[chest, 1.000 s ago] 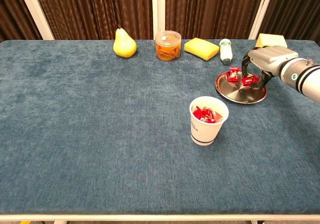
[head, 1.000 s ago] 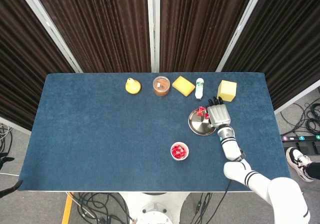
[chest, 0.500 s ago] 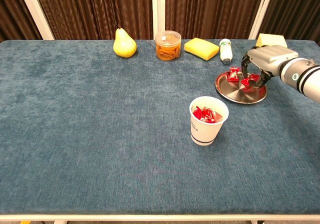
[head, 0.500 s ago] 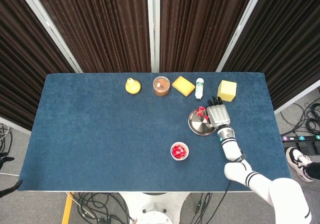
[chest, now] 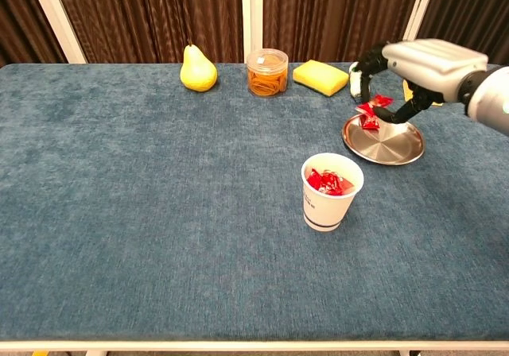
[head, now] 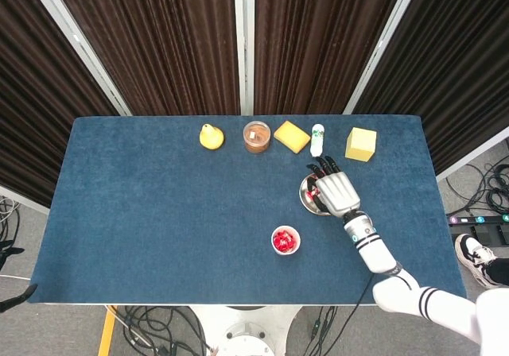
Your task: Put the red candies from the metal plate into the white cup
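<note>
Red candies: one small red wrapped candy is pinched in the fingers of the right hand (chest: 398, 78), lifted clear above the round metal plate (chest: 398, 151); another red candy (chest: 367, 121) shows just below it, and I cannot tell whether it rests on the plate's rim or hangs from the grasp.
Right hand: white and grey, palm down over the plate, dark fingers (chest: 363, 63) curled onto the wrapper; in the head view it (head: 334, 191) covers most of the plate (head: 305, 199), with only a speck of red at its left edge.
Left hand: only its dark fingers show, at the left edge of the head view.
White cup: the white paper cup (chest: 331, 191) stands upright on the blue cloth surface (chest: 143, 213), near the plate but apart from it, already holding red candies (chest: 324, 182); in the head view it (head: 285, 240) lies toward the robot and to the left of the hand.
Key relation: the cup's open mouth lies down and to the left of the held candy in the chest view, so the carry probably runs that way, toward the robot.
Candy axis: the wrapper is crumpled, and no long axis or pointing end can be made out.
Plate remainder: apart from that lower candy, the visible part of the dish looks bare.
Step in hand: likely the carry to the cup.
</note>
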You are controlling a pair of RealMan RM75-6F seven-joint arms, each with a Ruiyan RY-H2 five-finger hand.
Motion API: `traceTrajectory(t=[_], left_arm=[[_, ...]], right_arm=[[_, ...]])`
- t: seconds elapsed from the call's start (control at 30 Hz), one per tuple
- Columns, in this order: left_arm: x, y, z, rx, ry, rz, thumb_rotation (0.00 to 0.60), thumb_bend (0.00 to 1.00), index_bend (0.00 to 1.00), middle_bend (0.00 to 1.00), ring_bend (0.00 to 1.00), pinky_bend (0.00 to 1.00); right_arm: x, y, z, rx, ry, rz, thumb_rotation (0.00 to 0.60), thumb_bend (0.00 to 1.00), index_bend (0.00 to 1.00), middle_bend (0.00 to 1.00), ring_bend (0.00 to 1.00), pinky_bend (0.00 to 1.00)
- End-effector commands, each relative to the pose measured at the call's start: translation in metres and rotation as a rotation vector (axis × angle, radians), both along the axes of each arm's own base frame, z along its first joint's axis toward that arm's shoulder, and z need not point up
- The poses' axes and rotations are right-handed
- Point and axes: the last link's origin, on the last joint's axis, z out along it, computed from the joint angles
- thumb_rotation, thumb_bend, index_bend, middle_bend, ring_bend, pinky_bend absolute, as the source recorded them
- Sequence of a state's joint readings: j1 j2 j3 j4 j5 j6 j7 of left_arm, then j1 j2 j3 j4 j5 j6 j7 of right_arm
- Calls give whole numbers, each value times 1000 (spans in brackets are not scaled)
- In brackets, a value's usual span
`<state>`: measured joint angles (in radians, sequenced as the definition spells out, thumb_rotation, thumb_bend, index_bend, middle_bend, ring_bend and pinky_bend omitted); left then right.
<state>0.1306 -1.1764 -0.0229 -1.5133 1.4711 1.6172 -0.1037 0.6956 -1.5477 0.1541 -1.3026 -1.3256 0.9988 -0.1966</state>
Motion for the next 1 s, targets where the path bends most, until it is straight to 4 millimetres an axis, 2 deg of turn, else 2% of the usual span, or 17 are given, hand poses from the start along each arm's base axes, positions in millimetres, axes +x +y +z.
traceTrajectory(t=[0.03,0.17,0.3,0.5,0.77,1.0], left_arm=[[1,0,0,-1,2,-3,600,123,366,310,266,265],[4,1,0,-1,4,-9,600,123,366,310,266,265],[4,-1,1,1,5,-6,600,123,366,310,266,265],[4,-3,1,3,3,-3,600,123,366,310,266,265],[2,-5,2,7,2,2,600,123,366,309,266,265],[1,-5,1,9,-1,2,600,123,366,310,266,265]], right_arm=[[14,37,23,63,-88,114,600,378,496,160,0,0],[26,57,17,140,-100,181,600,377,496,160,0,0],[28,67,7,187,-77,212,600,377,497,160,0,0],[28,69,-8,222,-49,210,600,376,496,152,0,0],[27,68,-14,222,-17,207,600,376,472,140,0,0],[26,68,-16,222,-3,200,600,375,378,123,0,0]])
